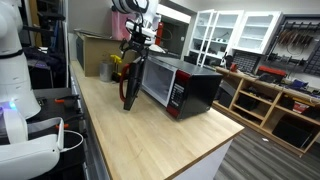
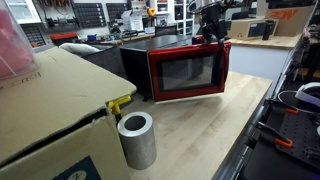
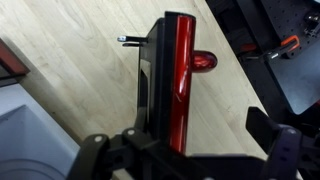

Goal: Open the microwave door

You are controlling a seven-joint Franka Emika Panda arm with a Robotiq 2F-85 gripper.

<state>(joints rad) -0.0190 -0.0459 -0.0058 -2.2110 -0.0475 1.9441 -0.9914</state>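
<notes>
Two fingers (image 3: 272, 140) of our gripper (image 3: 185, 150), spread wide and holding nothing, straddle the top edge of the microwave door (image 3: 178, 70), already swung out from the microwave (image 1: 195, 88); we judge this lets us push it wider.

Pale wooden table carrying a microwave, a cardboard box and a few small things.

The table (image 1: 150, 135) is a long light-wood top, seen in both exterior views. The microwave (image 1: 195, 88), black-bodied with a red front, stands on it toward the far end, close to the right edge, and its door (image 1: 131, 85) stands swung out over the wood. A brown cardboard box (image 1: 95, 52) sits at the far left, with a small yellow item (image 1: 115, 62) just beside it. In an exterior view a grey cylinder (image 2: 137, 140) stands upright on the wood, near the corner of the box.
</notes>
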